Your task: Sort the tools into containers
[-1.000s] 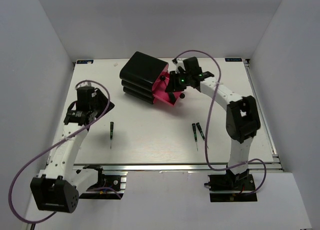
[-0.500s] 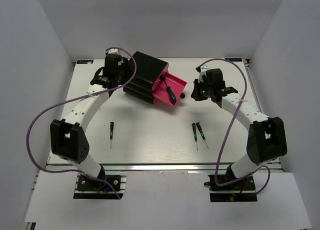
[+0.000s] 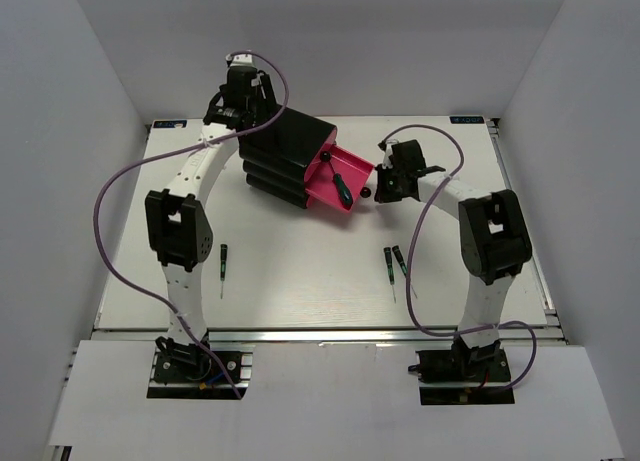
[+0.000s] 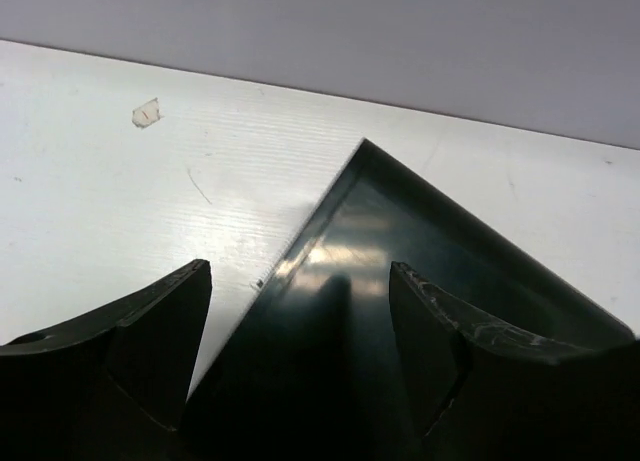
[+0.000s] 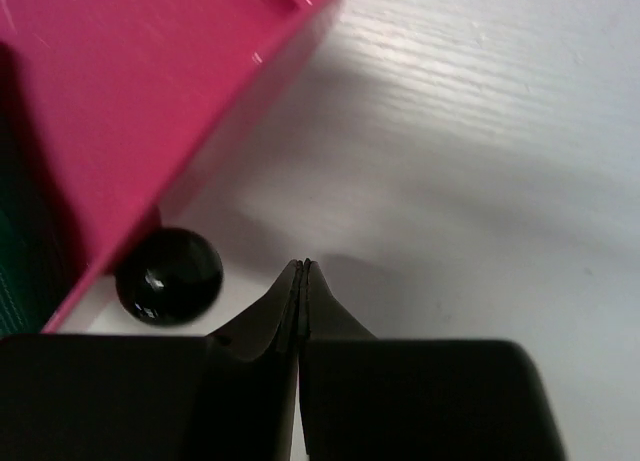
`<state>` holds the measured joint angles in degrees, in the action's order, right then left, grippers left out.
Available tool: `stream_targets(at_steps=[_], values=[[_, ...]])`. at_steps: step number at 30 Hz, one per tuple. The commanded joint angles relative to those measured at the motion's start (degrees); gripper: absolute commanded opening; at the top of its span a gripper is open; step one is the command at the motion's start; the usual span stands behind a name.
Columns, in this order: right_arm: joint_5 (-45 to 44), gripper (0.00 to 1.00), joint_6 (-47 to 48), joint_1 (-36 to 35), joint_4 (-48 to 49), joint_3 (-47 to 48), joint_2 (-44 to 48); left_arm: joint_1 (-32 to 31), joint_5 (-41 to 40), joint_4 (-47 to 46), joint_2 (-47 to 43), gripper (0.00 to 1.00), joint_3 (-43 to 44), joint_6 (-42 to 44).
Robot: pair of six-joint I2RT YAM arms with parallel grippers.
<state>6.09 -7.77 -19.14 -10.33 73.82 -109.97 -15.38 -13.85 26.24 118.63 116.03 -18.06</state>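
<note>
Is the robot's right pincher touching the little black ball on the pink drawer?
Apart. The right wrist view shows the shut right gripper beside the black knob of the pink drawer, with bare white table between them.
</note>
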Motion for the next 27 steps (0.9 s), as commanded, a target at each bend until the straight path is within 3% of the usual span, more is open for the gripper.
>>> stream_targets(at_steps=[1, 5, 14, 27], values=[[4.71, 0.00, 0.03, 0.41, 3.38, 4.65, -1.12, 2.27, 2.41, 7.14, 3.70, 0.82, 7.27, 3.30], [10.60, 0.00, 0.48, 0.85, 3.91, 6.42, -3.22, 4.47, 9.09, 9.18, 5.03, 0.81, 7.73, 3.30], [18.61, 0.00, -1.28, 0.68, 4.79, 11.86, -6.83, 6.24, 28.85, 7.25, 4.42, 0.73, -0.26, 4.44], [22.12, 0.00, -4.44, -1.96, 6.37, 22.85, -13.25, 6.24, 35.29, 7.07, 4.94, 0.73, -2.03, 4.79]])
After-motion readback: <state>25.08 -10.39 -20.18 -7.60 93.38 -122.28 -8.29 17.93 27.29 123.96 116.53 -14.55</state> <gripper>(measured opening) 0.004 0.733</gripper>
